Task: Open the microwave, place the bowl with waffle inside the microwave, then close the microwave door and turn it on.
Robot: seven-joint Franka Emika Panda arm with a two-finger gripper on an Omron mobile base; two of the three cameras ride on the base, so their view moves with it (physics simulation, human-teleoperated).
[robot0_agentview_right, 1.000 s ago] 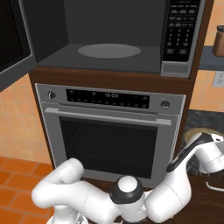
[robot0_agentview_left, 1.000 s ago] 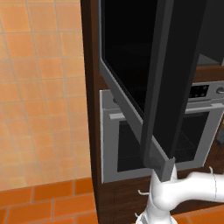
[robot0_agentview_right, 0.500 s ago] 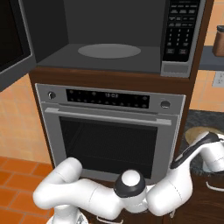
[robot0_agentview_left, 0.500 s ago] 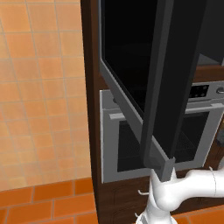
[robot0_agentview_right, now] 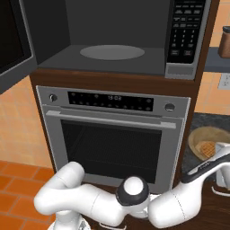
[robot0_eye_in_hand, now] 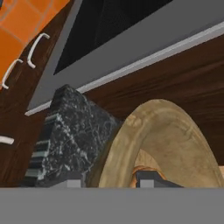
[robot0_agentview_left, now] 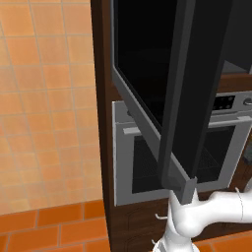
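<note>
tool point(robot0_eye_in_hand: 109, 180): at the rim of the bowl with waffle point(robot0_agentview_right: 207, 143), grip cannot be told | bowl: on dark worktop point(robot0_agentview_right: 199, 121) right of oven point(robot0_agentview_right: 112, 134) | microwave point(robot0_agentview_right: 117, 38): empty cavity | microwave door point(robot0_agentview_left: 162, 88): swung wide open

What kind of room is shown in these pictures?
Most likely a home kitchen: an open microwave built into dark wood above a silver oven, a dark stone counter holding a bowl with waffle, and orange floor tiles.
</note>
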